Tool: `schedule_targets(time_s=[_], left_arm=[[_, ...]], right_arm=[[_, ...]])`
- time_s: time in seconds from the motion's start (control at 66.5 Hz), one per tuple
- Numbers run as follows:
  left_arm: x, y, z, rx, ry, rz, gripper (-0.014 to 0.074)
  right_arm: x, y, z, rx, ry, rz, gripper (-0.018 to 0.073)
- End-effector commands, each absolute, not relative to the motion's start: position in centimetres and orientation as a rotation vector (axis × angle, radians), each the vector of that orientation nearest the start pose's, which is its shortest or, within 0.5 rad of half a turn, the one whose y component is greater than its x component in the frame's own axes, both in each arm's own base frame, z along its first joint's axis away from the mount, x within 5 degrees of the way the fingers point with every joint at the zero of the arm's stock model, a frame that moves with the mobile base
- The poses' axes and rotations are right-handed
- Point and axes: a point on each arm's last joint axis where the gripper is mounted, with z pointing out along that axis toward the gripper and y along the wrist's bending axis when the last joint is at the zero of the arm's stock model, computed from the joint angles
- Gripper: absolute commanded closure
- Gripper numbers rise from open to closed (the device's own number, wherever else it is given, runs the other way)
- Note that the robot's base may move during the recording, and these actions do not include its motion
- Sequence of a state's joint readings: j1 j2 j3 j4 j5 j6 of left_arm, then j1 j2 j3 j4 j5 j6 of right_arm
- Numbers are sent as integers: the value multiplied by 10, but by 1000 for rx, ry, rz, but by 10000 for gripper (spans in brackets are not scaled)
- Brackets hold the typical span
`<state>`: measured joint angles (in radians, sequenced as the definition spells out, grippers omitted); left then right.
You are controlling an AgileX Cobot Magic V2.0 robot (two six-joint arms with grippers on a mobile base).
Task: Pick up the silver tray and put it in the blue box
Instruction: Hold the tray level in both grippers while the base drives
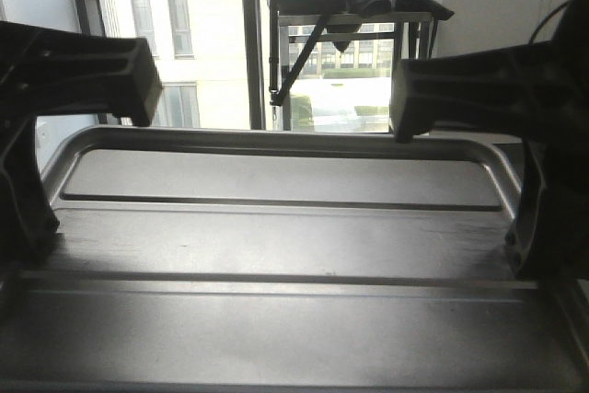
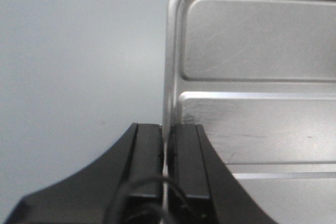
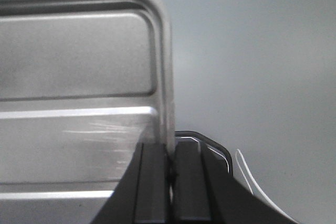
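The silver tray (image 1: 294,246) fills the front view, held up close with its two long ridges running across the floor. My left gripper (image 2: 167,142) is shut on the tray's (image 2: 252,77) left rim, one finger on each side of the thin metal edge. My right gripper (image 3: 169,153) is shut on the tray's (image 3: 79,77) right rim the same way. In the front view the two arms show as dark shapes at the tray's left end (image 1: 23,200) and right end (image 1: 543,218). The blue box is out of view.
Behind the tray a window (image 1: 212,52) lets in bright daylight. A metal rack (image 1: 350,20) with dark items on it stands in front of the glass. The left wrist view shows only plain grey surface beyond the tray.
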<state>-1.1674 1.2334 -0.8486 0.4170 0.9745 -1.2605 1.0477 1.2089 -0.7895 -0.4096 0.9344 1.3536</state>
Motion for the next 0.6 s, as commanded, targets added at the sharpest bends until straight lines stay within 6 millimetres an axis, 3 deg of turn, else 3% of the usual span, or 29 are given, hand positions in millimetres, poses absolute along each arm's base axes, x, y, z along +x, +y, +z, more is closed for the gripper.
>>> schedule_targets(time_s=[0.0,0.587], left_arm=[[115,-193,285,137,2611,-327,610],[115,-193,285,137,2611,-327,610]], right_arm=[[134,171,274,123,2608,311,505],[134,171,274,123,2608,311,505]])
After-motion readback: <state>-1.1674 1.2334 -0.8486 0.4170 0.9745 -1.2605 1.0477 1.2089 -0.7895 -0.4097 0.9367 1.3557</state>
